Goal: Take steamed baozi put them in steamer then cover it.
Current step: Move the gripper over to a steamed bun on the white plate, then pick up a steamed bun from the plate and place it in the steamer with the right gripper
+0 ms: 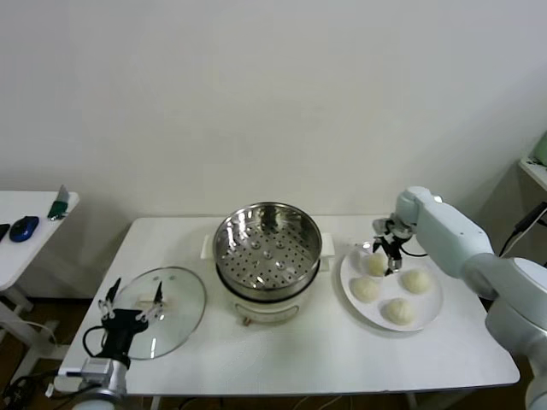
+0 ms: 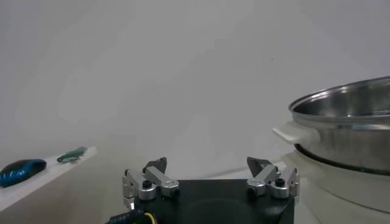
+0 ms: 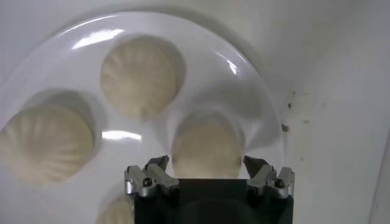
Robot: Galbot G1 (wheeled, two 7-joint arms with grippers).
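- Right now I see 4 steamed baozi (image 1: 400,290), pale cream with pleated tops, on a white plate (image 1: 432,318) to the right of the steamer (image 1: 267,249).
- The steamer's shiny perforated basket sits uncovered on its white base, mid-table.
- The cover (image 1: 175,299), clear glass, lies flat on the table to the steamer's left.
- My right gripper (image 1: 386,248) reaches down over the plate's back bun (image 3: 206,148), fingers spread wide either side of it.
- My left gripper (image 1: 132,301) hovers above the cover, jaws wide, holding nothing.
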